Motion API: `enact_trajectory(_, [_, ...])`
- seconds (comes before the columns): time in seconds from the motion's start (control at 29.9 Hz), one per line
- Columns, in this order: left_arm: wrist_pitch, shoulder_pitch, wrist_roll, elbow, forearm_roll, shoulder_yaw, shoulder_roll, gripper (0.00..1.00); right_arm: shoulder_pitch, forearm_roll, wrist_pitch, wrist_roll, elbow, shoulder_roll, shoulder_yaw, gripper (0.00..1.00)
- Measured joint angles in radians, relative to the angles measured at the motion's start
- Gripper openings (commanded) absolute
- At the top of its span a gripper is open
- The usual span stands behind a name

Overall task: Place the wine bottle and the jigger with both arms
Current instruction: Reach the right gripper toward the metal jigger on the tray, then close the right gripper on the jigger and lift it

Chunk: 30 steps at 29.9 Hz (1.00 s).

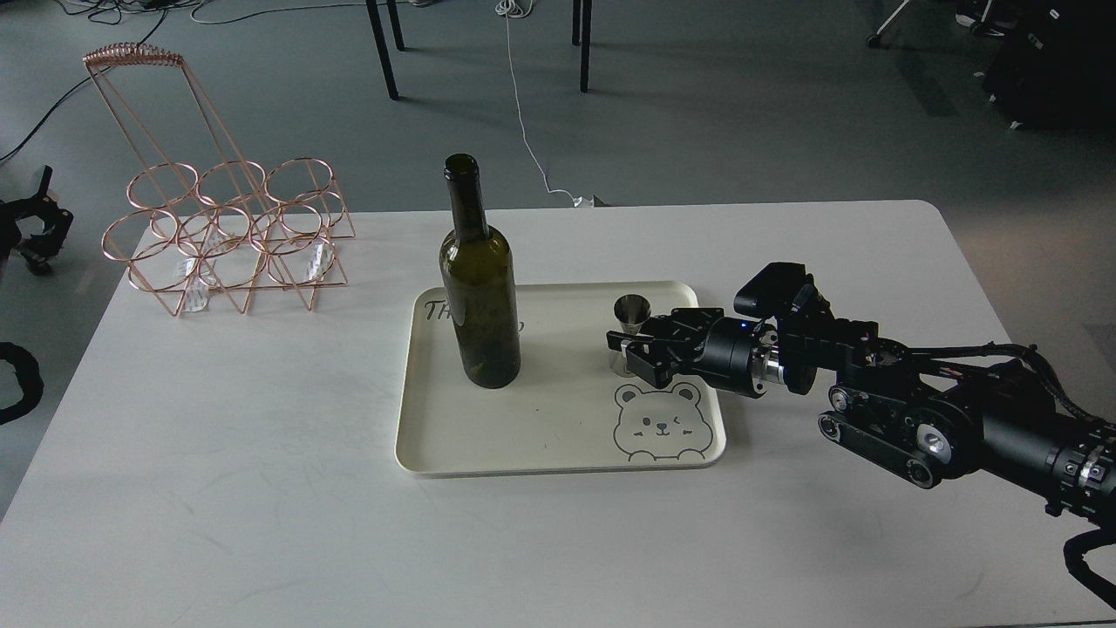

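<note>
The wine bottle [478,296], dark olive green, stands upright on the left part of a cream tray [558,436]. The jigger [630,316], small and steel, stands on the tray's right part. My right gripper [643,342] reaches in from the right with its fingers apart on either side of the jigger's lower half, which it partly hides. I cannot tell whether the fingers touch it. My left gripper [35,231] shows small and dark at the far left edge, off the table and far from the bottle.
A copper wire bottle rack [227,235] stands at the table's back left corner. The tray has a bear drawing [658,423] at its front right. The white table [218,488] ends just behind the tray's far side; chair legs and cables are on the floor beyond.
</note>
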Motion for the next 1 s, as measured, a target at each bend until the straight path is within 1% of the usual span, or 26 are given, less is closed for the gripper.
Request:
enact_trajectory(0.07, [0.000,0.000,0.000,0.000,0.000,0.000,0.000,0.98,0.001,0.000,-0.001,-0.001,0.000,-0.001,-0.003,0.21])
enact_trajectory(0.17, [0.000,0.000,0.000,0.000,0.000,0.000,0.000,0.98,0.001,0.000,-0.012,-0.002,-0.002,-0.002,-0.003,0.18])
enact_trajectory(0.27, [0.000,0.000,0.000,0.000,0.000,0.000,0.000,0.98,0.001,0.001,-0.029,-0.004,-0.007,-0.003,-0.004,0.07])
enact_trajectory(0.3, [0.000,0.000,0.000,0.000,0.000,0.000,0.000,0.98,0.000,0.001,-0.032,-0.004,-0.011,-0.003,-0.004,0.05])
enact_trajectory(0.47, [0.000,0.000,0.000,0.000,0.000,0.000,0.000,0.98,-0.005,0.001,-0.085,-0.005,-0.043,0.003,-0.004,0.04])
enact_trajectory(0.67, [0.000,0.000,0.000,0.000,-0.001,0.000,0.002,0.98,0.001,0.004,-0.124,-0.003,-0.015,-0.007,-0.006,0.05])
enact_trajectory(0.77, [0.000,0.000,0.000,0.000,-0.001,0.000,0.003,0.98,0.003,0.008,-0.135,-0.003,0.028,-0.051,0.006,0.05])
enact_trajectory(1.0, [0.000,-0.001,0.000,-0.001,0.001,0.001,0.005,0.98,-0.002,0.019,-0.141,-0.011,0.177,-0.280,0.088,0.05])
